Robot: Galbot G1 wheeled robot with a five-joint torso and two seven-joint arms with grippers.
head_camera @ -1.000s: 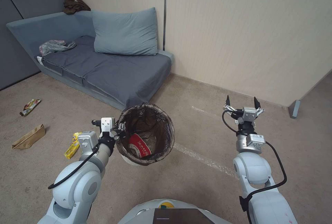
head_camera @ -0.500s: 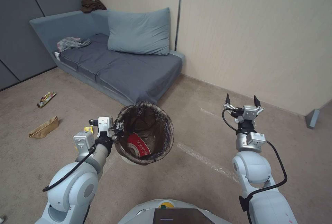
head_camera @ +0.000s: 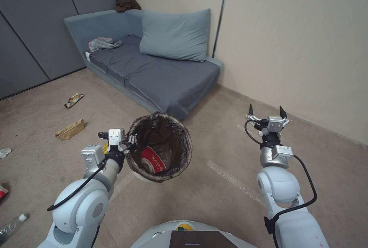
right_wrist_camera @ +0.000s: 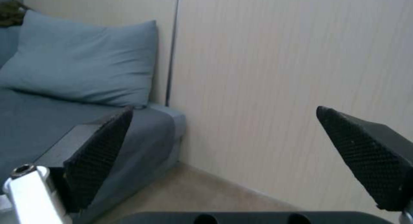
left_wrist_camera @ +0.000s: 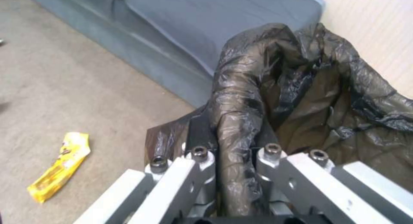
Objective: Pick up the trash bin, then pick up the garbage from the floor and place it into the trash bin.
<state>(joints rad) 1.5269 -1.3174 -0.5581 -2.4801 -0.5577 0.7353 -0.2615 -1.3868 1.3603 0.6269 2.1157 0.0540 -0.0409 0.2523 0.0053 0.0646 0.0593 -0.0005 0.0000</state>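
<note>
Presently, from the head view, we note the left gripper [head_camera: 130, 140] clamped on the rim of the trash bin [head_camera: 161, 152], which hangs above the carpet with a red-and-white wrapper [head_camera: 153, 160] already inside; the right gripper [head_camera: 266, 112] is held out forward, spread wide and empty. Garbage on the floor lies off to the left: a tan paper bag [head_camera: 69, 129], a wrapper [head_camera: 73, 100], a bottle [head_camera: 11, 225]. From the left wrist view, the fingers [left_wrist_camera: 202, 137] pinch rim and bag liner [left_wrist_camera: 241, 120] together, with a yellow wrapper [left_wrist_camera: 58, 167] on the floor nearby. We judge the slick liner could slip, tilting or dropping the bin. From the right wrist view, the pads [right_wrist_camera: 101, 146] stand well apart, facing wall and sofa [right_wrist_camera: 51, 117].
</note>
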